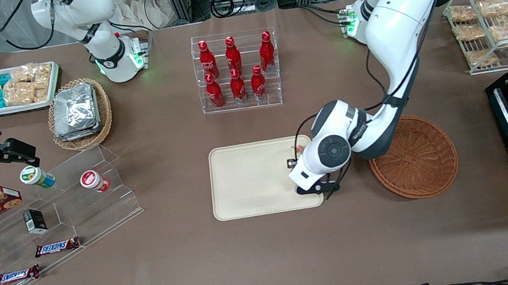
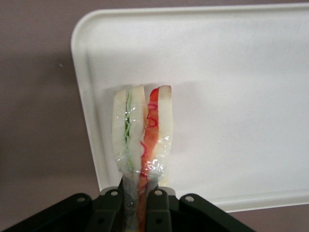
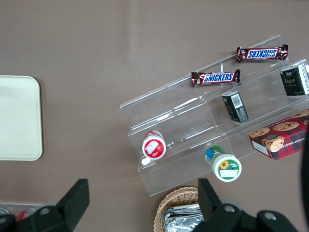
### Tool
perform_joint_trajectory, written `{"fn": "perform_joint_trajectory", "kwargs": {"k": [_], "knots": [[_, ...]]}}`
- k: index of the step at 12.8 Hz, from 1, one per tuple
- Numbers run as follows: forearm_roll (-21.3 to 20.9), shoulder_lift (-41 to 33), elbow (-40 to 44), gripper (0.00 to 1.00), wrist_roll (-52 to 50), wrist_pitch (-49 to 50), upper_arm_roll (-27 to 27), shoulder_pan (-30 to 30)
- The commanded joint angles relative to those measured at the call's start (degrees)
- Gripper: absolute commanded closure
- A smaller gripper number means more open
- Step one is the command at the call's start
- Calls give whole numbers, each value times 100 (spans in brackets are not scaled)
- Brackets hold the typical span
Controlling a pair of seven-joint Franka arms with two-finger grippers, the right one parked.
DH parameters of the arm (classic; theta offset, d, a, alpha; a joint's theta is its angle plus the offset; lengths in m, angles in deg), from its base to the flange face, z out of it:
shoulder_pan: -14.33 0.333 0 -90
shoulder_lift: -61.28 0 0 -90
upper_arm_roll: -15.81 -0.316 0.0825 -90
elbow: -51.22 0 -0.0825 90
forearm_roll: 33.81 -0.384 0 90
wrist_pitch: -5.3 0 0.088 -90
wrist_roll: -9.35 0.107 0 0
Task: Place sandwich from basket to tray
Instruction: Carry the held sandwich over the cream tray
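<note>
Clamped in the left arm's pincer [image 2: 139, 205]: the sandwich [image 2: 141, 133], held by one end between the two dark fingers [image 2: 159, 210], its clear wrap creased where the grip bites. Showing edge-on in the wrist view, two pale bread slices side by side, a green filling line in one and red filling in the other. Hanging above the cream tray [image 2: 231, 96], over its end near a rounded corner, close to the rim; whether touching the tray floor, cannot tell. In the front view, mostly hidden under the white wrist, only a small scrap of the sandwich [image 1: 299, 149] peeping out above the tray [image 1: 249, 181] at the end nearest the basket. Pincer [image 1: 295, 164] there largely covered by the arm. Just beside the tray, toward the working arm's end of the bench [image 1: 191, 264], the reddish-brown wicker basket [image 1: 416, 157], partly overlapped by the arm's elbow, nothing visible inside. Farther from the front camera than the tray, a clear rack of red bottles [image 1: 236, 70] standing upright.
</note>
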Motion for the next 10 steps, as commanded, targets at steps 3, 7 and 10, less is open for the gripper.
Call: {"fn": "perform_joint_trajectory", "kwargs": {"k": [3, 7, 10], "knots": [[-139, 147, 104, 95, -24, -27, -50, -68], [-254, 243, 104, 68, -33, -106, -59, -60], [-254, 217, 104, 19, 11, -62, -59, -42]]}}
